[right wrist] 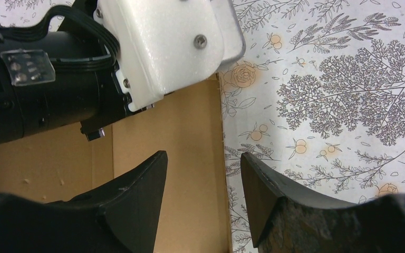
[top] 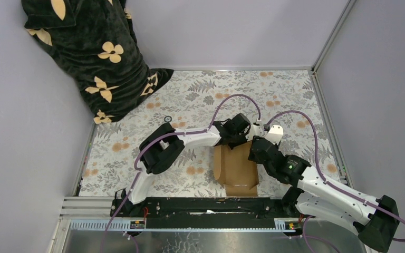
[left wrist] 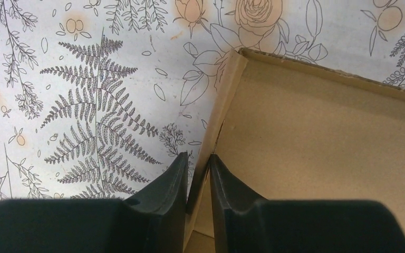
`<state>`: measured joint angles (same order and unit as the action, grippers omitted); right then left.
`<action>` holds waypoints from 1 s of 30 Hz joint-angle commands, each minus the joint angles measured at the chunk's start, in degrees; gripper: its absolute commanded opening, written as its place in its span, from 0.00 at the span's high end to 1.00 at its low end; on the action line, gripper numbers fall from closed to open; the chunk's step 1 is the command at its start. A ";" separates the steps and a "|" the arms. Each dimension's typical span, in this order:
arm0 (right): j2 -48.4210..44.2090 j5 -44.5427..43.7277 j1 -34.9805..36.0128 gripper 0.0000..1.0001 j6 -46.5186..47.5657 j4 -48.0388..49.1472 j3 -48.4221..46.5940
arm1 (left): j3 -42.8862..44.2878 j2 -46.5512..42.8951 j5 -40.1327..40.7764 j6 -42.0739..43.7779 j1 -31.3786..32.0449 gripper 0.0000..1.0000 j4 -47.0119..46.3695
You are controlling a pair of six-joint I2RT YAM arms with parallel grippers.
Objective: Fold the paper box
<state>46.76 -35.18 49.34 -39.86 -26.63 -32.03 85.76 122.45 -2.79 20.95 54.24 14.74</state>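
The paper box (top: 237, 171) is a brown cardboard mailer lying on the floral table, between the two arms. My left gripper (top: 238, 138) is at its far edge. In the left wrist view the left gripper (left wrist: 198, 163) is shut on a raised side wall of the paper box (left wrist: 227, 89), one finger outside and one inside. My right gripper (top: 257, 153) is over the box's right edge. In the right wrist view the right gripper (right wrist: 203, 161) is open, its fingers astride the right edge of the paper box (right wrist: 190, 132), touching nothing.
A dark blanket with cream flowers (top: 92, 52) hangs at the back left corner. Grey walls and metal rails enclose the floral tablecloth (top: 200, 95). The left arm's wrist (right wrist: 137, 47) fills the top of the right wrist view, close to my right fingers.
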 commanded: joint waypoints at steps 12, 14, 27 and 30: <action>0.83 0.53 -0.48 0.39 0.99 2.32 -0.53 | 1.18 2.73 0.08 -0.87 -0.64 0.89 3.19; 0.87 0.50 -0.48 0.39 0.93 2.33 -0.28 | 0.93 2.56 2.09 -0.91 -0.45 0.90 3.18; -0.03 0.23 -0.47 0.39 0.48 2.12 -0.06 | -3.14 -0.26 18.88 0.55 1.75 0.93 -0.90; -0.27 0.21 -0.49 0.39 0.43 2.07 0.04 | -3.84 -0.51 22.83 1.17 2.45 0.93 -1.85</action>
<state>47.48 -34.76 49.34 -39.29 -26.22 -32.01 84.42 122.17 8.95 19.68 55.94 14.44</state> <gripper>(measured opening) 0.610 0.116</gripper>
